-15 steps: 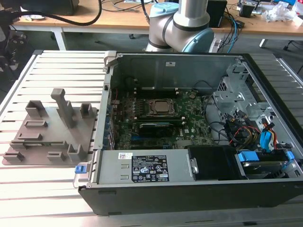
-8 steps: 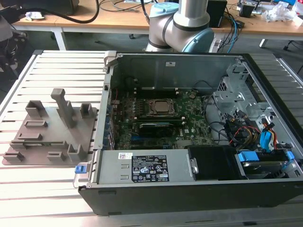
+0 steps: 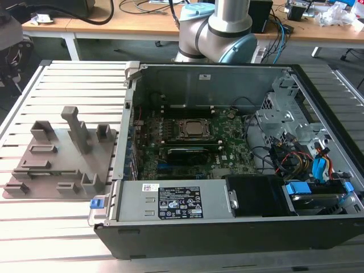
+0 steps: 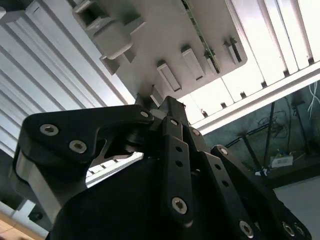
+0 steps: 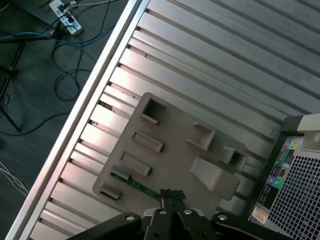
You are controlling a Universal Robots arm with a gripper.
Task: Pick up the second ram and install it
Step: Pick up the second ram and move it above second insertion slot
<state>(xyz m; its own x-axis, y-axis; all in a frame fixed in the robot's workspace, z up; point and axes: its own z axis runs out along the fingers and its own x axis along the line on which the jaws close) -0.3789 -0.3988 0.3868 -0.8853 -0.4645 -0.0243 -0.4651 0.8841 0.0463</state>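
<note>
The second ram (image 5: 136,186) is a slim green stick lying in the slots of the grey fixture plate (image 5: 175,150), along the plate's edge. In the exterior view the ram (image 3: 48,172) shows as a thin dark line near the front of the fixture plate (image 3: 62,153), at that view's left. Its green edge (image 4: 202,37) also appears in the second wrist view. My gripper (image 5: 172,196) hangs well above the plate, over one end of the stick. Its black fingers (image 4: 167,112) are shut together with nothing between them.
The open computer case (image 3: 227,74) lies at the exterior view's right of the fixture. Inside are the green motherboard (image 3: 227,153), the processor socket (image 3: 193,129) and a black oblong card (image 3: 185,152). A tall post (image 3: 77,128) rises from the fixture. Cables lie on the floor (image 5: 45,70) past the table edge.
</note>
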